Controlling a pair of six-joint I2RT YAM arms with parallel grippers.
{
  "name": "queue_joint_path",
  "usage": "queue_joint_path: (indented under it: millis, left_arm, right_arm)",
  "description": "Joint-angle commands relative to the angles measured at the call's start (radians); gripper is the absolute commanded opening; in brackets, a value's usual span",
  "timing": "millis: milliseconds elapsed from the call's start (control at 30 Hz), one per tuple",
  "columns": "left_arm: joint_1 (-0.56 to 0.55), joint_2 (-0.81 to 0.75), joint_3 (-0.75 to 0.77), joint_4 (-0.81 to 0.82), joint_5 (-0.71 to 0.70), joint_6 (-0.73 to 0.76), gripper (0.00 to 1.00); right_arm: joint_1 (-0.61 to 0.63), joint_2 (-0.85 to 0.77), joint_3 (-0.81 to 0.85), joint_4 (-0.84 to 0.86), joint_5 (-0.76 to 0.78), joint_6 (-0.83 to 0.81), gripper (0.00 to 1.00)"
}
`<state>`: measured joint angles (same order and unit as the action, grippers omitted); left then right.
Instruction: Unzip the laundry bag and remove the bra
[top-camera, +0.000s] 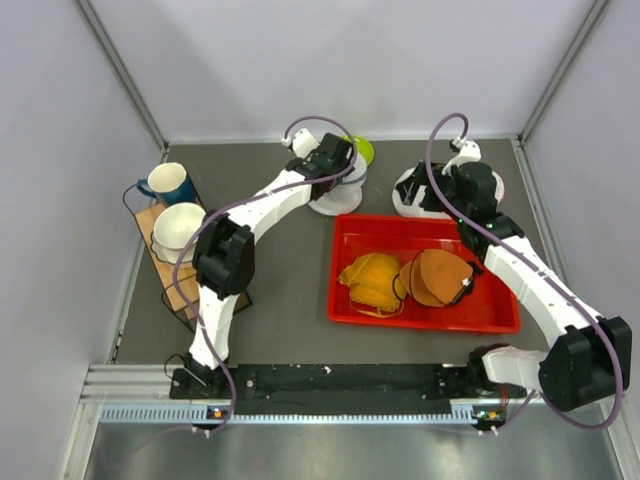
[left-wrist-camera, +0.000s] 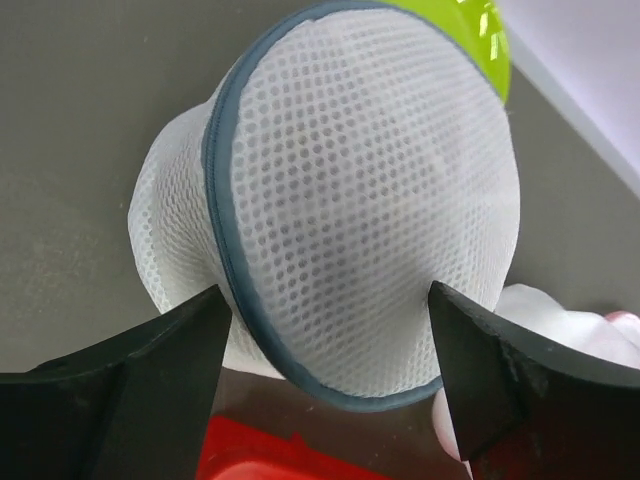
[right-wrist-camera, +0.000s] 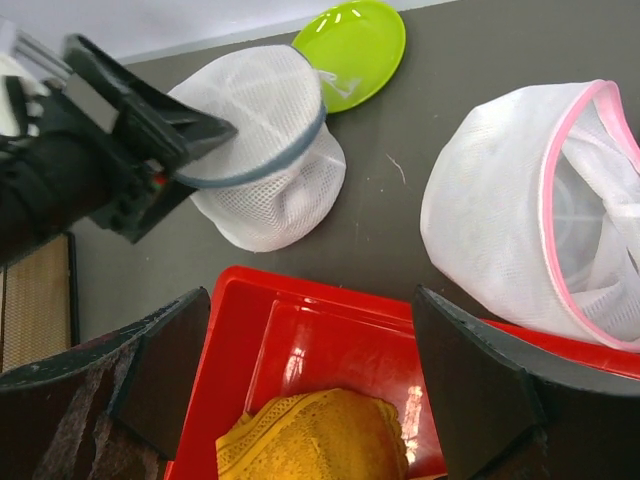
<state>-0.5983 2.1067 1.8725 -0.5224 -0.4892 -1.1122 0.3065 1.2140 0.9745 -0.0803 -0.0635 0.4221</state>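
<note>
The left gripper (left-wrist-camera: 325, 295) stood spread wide astride the blue-rimmed mesh laundry bag (left-wrist-camera: 360, 200), top centre in the overhead view. The right gripper (right-wrist-camera: 308, 300), also spread, hung behind the red tray (right-wrist-camera: 320, 350) holding two orange bras (top-camera: 378, 283), over the pink-rimmed laundry bag (right-wrist-camera: 490, 200).

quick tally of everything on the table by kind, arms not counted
mesh laundry bags: 2
bras: 2
red tray: 1
green plate: 1
blue mug: 1
white bowl: 1
wooden rack: 1
total: 9
</note>
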Motion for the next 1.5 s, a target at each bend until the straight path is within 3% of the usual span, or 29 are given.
queue_joint_path:
  millis: [0, 100, 133, 200, 267, 367, 500, 633, 967, 1133, 1233, 1333, 1367, 1467]
  left_arm:
    - [0.005, 0.033, 0.050, -0.010, 0.017, 0.003, 0.55]
    - [0.005, -0.025, 0.031, 0.030, 0.021, 0.077, 0.08]
    - [0.006, -0.043, 0.024, 0.039, 0.023, 0.103, 0.00]
    - [0.011, -0.103, 0.014, 0.061, 0.037, 0.198, 0.00]
    - [0.031, -0.145, 0.005, 0.085, 0.099, 0.313, 0.00]
    - [0.081, -0.223, -0.007, 0.120, 0.324, 0.472, 0.00]
    - [0.187, -0.287, -0.024, 0.163, 0.871, 0.595, 0.00]
    - [0.275, -0.289, -0.019, 0.170, 1.269, 0.649, 0.00]
    - [0.299, -0.344, -0.075, 0.168, 1.544, 0.755, 0.00]
    - [0.299, -0.370, -0.102, 0.173, 1.566, 0.807, 0.00]
    - [0.301, -0.358, -0.095, 0.151, 1.575, 0.816, 0.00]
    - [0.310, -0.335, -0.072, 0.112, 1.540, 0.828, 0.00]
    - [0.313, -0.320, -0.062, 0.102, 1.537, 0.830, 0.00]
    - [0.324, -0.285, -0.018, 0.050, 1.502, 0.842, 0.00]
  right_arm:
    - [0.002, -0.018, -0.003, 0.045, -0.042, 0.000, 0.81]
    - [0.002, -0.016, 0.004, 0.044, -0.067, -0.014, 0.79]
    - [0.002, -0.013, 0.009, 0.037, -0.074, -0.017, 0.79]
    - [0.002, 0.007, 0.041, 0.010, -0.105, -0.032, 0.83]
    - [0.000, 0.024, 0.075, -0.007, -0.154, -0.042, 0.94]
    - [-0.013, 0.068, 0.114, -0.007, -0.278, -0.031, 0.99]
    - [-0.062, 0.145, 0.164, 0.040, -0.453, 0.033, 0.99]
    - [-0.116, 0.226, 0.225, 0.166, -0.669, 0.121, 0.99]
    - [-0.118, 0.459, 0.378, 0.341, -0.803, 0.300, 0.99]
    - [-0.087, 0.535, 0.464, 0.291, -0.808, 0.239, 0.99]
    - [-0.072, 0.521, 0.455, 0.303, -0.809, 0.224, 0.84]
    - [-0.075, 0.496, 0.415, 0.321, -0.785, 0.228, 0.43]
    - [-0.073, 0.492, 0.408, 0.323, -0.777, 0.227, 0.21]
    - [-0.072, 0.498, 0.382, 0.382, -0.777, 0.272, 0.00]
